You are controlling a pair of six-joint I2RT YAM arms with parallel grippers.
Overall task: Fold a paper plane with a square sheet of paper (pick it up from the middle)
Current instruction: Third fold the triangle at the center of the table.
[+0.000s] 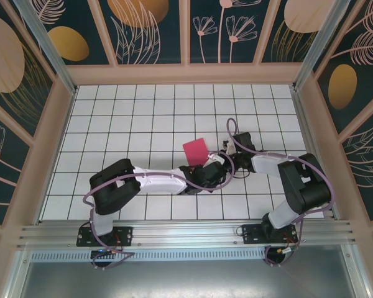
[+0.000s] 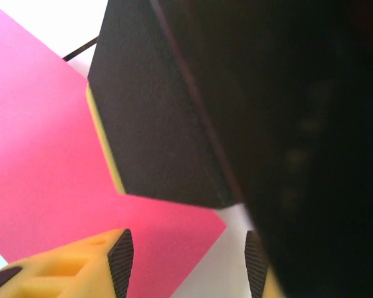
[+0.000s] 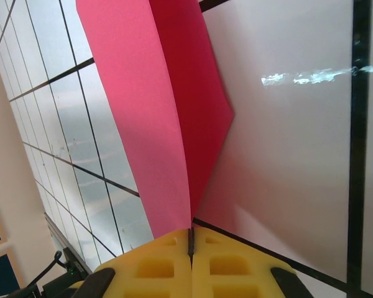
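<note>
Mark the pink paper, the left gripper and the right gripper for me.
pink paper point(image 1: 194, 151): top view, middle of the visible sheet.
left gripper point(image 2: 188, 264): left wrist view, gap midway between its open jaws.
right gripper point(image 3: 191, 241): right wrist view, seam where its jaws pinch the paper.

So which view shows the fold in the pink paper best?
Right wrist: the sheet of paper stands doubled over, its two layers meeting in the shut right gripper. From top external it is a small pink patch by the arms; left wrist gives a flat pink stretch, partly covered.

White gridded tabletop point(image 1: 112, 112), dark floral wall panels point(image 1: 149, 31)
</note>
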